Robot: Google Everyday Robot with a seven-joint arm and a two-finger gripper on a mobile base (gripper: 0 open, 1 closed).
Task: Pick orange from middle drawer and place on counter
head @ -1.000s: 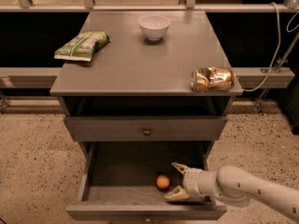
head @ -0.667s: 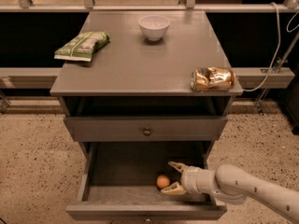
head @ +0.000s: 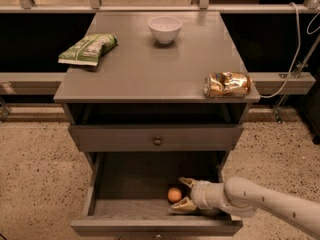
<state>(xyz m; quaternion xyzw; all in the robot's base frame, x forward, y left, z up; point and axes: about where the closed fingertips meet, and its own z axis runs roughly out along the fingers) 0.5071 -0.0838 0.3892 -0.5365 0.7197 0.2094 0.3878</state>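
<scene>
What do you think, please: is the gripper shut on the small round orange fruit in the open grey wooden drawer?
Not quite: the camera view shows the gripper open, fingers spread around the small round orange fruit in the open grey wooden drawer.

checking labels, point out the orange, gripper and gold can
orange [head: 174, 194], camera view, middle of the fruit
gripper [head: 178, 195], camera view, in the drawer [head: 130, 179], midway between its fingertips
can [head: 227, 84], camera view, middle of its side
</scene>
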